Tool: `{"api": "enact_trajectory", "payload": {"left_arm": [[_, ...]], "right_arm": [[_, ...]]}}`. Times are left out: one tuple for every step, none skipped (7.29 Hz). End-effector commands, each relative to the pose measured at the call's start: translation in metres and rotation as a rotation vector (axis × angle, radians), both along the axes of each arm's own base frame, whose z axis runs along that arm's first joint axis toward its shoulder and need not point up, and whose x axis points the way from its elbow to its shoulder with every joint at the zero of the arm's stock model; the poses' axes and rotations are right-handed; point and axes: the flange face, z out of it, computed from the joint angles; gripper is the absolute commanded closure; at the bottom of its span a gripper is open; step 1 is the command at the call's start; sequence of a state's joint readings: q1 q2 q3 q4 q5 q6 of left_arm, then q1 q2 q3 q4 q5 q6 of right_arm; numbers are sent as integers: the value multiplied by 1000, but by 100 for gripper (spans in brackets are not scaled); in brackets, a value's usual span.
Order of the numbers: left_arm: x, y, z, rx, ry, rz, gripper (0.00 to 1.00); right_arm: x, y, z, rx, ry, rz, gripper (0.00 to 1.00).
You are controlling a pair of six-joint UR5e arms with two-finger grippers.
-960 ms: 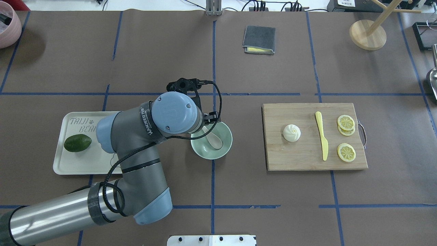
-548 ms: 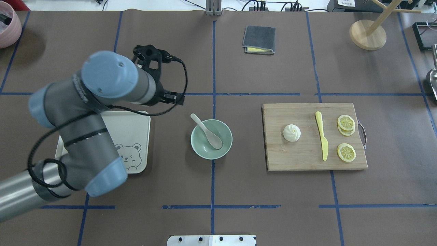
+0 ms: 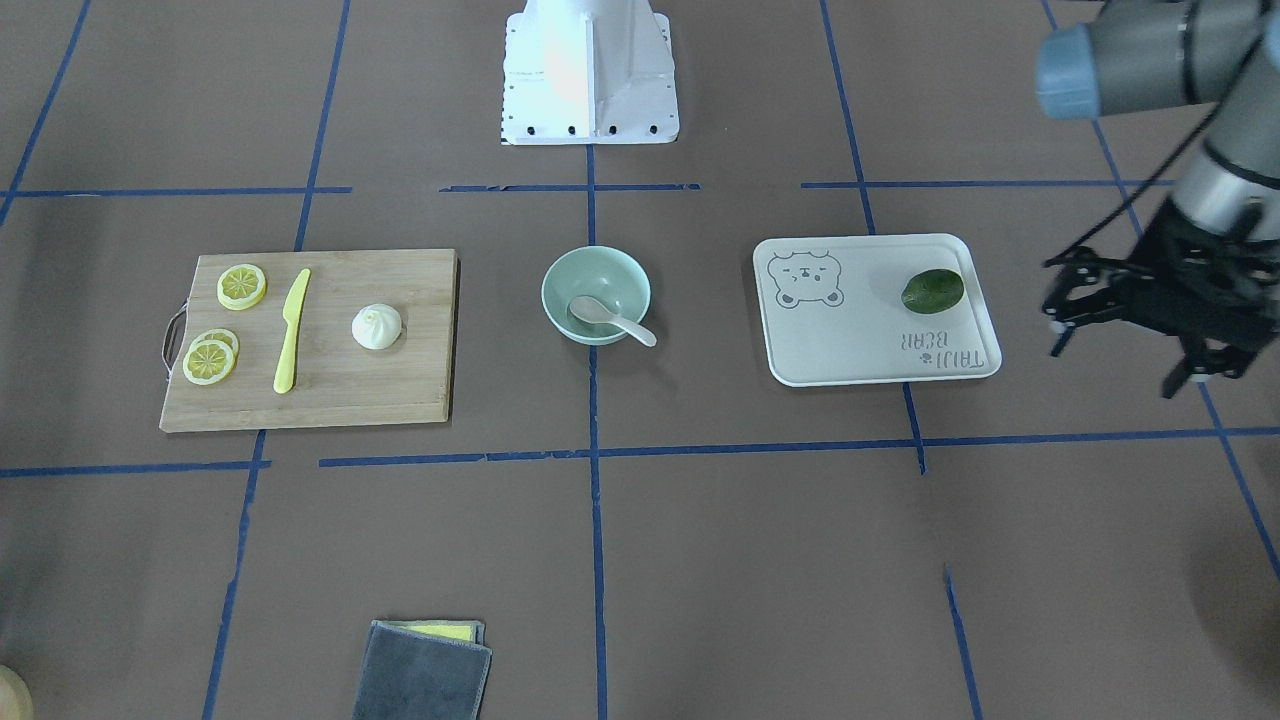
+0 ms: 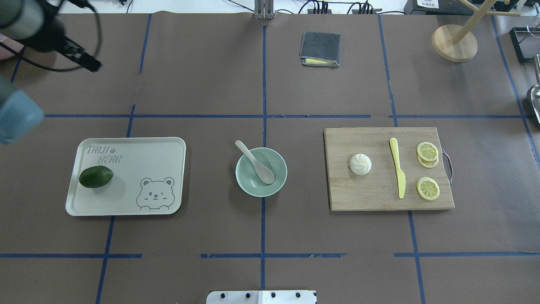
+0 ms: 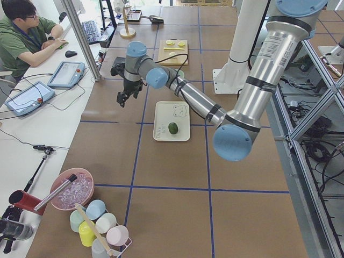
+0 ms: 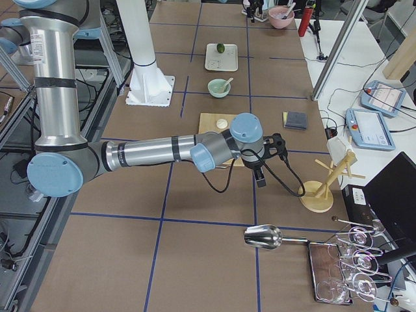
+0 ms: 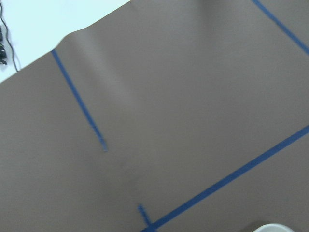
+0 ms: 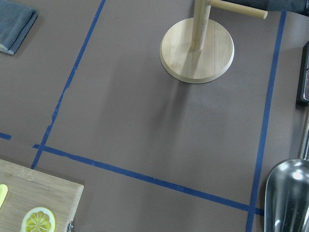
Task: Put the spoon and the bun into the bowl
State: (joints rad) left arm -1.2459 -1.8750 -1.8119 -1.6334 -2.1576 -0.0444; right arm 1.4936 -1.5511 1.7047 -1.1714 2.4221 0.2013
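The off-white spoon [image 4: 255, 162] lies in the mint-green bowl [image 4: 282, 178] at the table's middle, scoop inside and handle over the rim. They also show in the front view, spoon [image 3: 612, 318] in bowl [image 3: 566, 276]. The white bun [image 4: 360, 164] sits on the wooden cutting board [image 4: 371, 198], right of the bowl. My left gripper [image 3: 1112, 368] is open and empty, raised far to the left beyond the tray. My right gripper [image 6: 260, 177] shows only in the right side view, beyond the board near the cloth; I cannot tell if it is open or shut.
On the board lie a yellow plastic knife [image 4: 398, 166] and lemon slices [image 4: 427, 188]. A white tray [image 4: 126, 202] holds a dark green avocado [image 4: 96, 176]. A grey cloth [image 4: 320, 49], a wooden stand [image 4: 454, 42] and a metal scoop [image 4: 535, 95] are at the back and right.
My left arm has pulled away from over the bowl to the far back left. The spoon stays in the bowl. The bun has not moved.
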Motion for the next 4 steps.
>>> {"api": "enact_trajectory", "payload": {"left_arm": [[-149,31,130,-130,-21,-47,0],[-197,41,184,-254,-10,-106,0],[-228,80,226,-282,21,-104,0],[-226,101,242,-317,18,-97,0]], "right_arm": [[-9,1,-5,19,-16,-21,0],[-23,-3,-12,7,-22,-26,0],[-58,-9,-35,-1,-33,-53,0],[-93,-14,-63,-21,-51,-66,0]]}}
